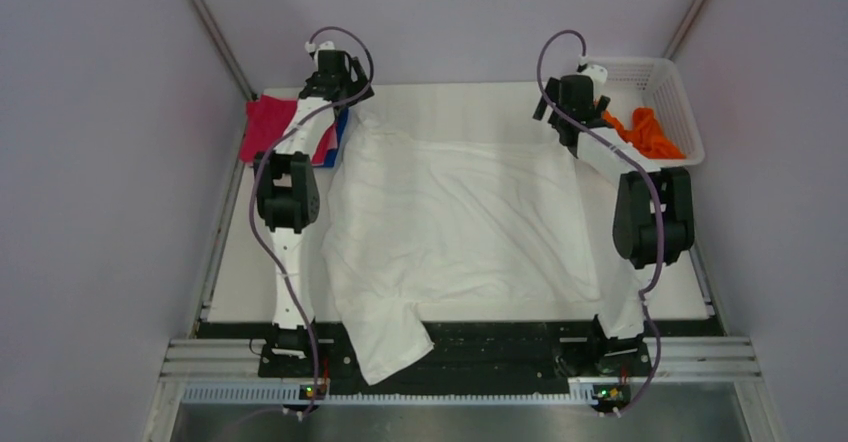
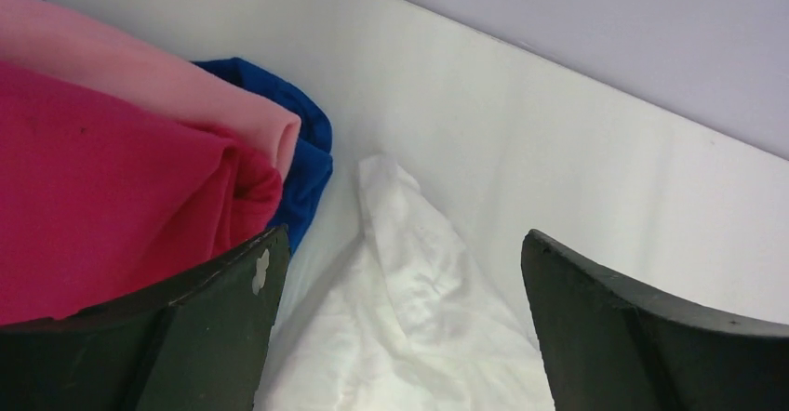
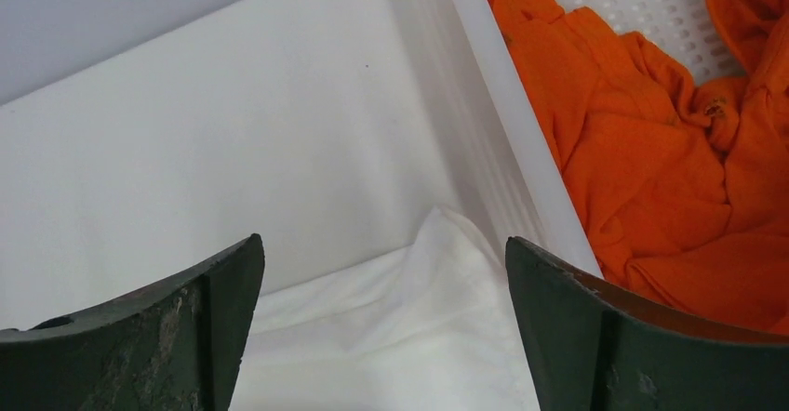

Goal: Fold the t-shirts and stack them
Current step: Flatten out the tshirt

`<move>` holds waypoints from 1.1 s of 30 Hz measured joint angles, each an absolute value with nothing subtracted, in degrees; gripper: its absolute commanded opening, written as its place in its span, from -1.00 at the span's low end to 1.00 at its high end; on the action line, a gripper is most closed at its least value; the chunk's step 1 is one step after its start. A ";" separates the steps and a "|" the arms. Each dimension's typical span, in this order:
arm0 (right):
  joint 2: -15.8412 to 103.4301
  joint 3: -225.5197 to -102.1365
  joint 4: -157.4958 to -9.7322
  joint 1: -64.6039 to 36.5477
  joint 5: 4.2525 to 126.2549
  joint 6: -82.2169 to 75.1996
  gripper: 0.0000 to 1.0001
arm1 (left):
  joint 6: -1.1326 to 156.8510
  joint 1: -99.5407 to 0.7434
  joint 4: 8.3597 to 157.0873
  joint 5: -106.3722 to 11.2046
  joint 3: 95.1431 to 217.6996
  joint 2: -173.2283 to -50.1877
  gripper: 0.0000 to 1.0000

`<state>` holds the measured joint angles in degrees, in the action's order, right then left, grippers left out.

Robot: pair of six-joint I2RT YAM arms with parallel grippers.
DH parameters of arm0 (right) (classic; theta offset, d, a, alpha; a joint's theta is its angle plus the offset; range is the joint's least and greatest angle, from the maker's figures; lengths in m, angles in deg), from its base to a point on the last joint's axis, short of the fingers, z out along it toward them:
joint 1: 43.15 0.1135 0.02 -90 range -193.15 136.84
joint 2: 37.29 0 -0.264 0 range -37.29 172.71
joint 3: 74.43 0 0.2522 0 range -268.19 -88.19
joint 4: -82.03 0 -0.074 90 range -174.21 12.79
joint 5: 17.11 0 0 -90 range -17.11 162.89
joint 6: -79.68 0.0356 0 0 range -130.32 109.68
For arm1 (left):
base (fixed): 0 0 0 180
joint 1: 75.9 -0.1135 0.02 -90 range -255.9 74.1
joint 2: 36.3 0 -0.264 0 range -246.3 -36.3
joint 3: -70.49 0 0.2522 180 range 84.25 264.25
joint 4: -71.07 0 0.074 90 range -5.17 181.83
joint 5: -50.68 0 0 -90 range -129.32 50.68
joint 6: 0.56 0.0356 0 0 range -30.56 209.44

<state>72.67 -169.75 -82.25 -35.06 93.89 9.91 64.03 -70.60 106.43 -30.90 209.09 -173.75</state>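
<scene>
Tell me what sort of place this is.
Probably a robot test cell: bare panel walls box in a white table, two robot arms stand on a metal rail, and a white t-shirt lies spread for folding.

Noted blue t-shirt (image 1: 343,134) at upper left of top view largely buried under magenta-red t-shirt (image 1: 268,122) and left arm (image 1: 288,190); only an edge seen. Found orange t-shirt (image 1: 655,134) partly screened by right arm (image 1: 652,212) and basket (image 1: 668,74) wall. In wrist views, saw white t-shirt (image 1: 460,222) cut off by lower edge between jaws, magenta-red by left edge, orange by right edge. Could not make out jaws in top view.
</scene>
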 measured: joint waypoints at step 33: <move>60.10 -144.14 -86.71 -35.04 76.23 18.89 0.97 | 47.48 -66.79 96.82 -35.64 188.02 -167.45 0.97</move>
<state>60.10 -144.14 -86.71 -35.04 76.23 18.89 47.48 -66.79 96.82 -35.64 188.02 -167.45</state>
